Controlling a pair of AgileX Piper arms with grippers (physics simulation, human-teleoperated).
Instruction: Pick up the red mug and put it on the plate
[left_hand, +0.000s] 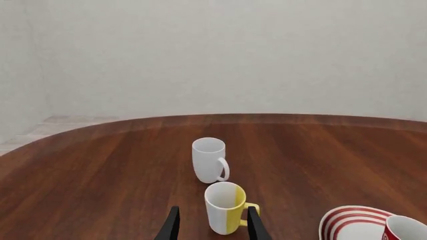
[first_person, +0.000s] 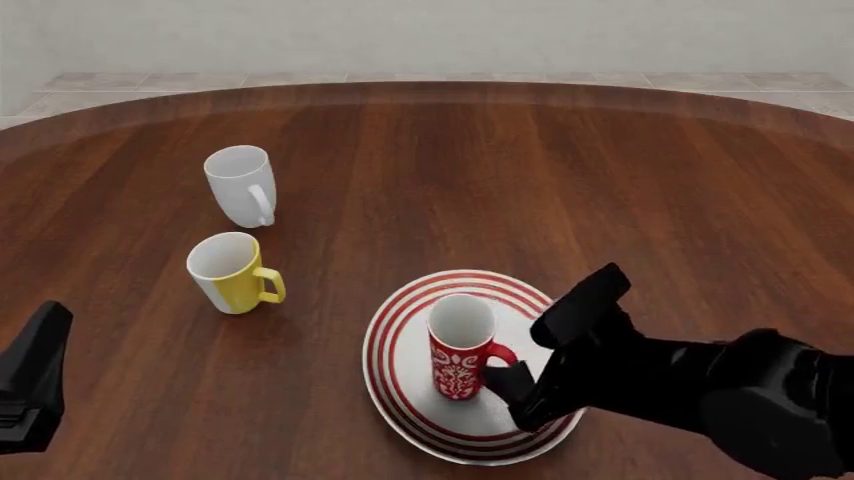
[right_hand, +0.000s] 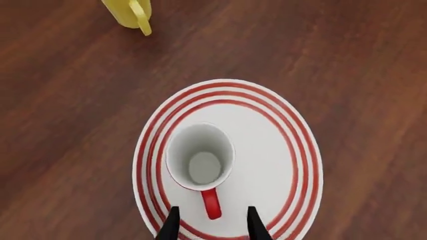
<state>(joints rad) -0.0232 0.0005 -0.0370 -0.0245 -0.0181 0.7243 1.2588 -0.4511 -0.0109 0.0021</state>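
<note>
One open right gripper (right_hand: 210, 227) beside red mug (first_person: 461, 350)

setting: simulated room | evidence: bare wooden table (first_person: 561, 170), blank pale wall (left_hand: 220, 55), tiled floor (first_person: 160, 82)

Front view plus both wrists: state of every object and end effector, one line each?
red mug: upright on the plate, handle between the right fingers, not gripped
plate: flat on the table, holding the red mug
yellow mug: upright, on the table
white mug: upright, on the table
right end effector: open, straddling the handle
left end effector: open, holding nothing
</note>
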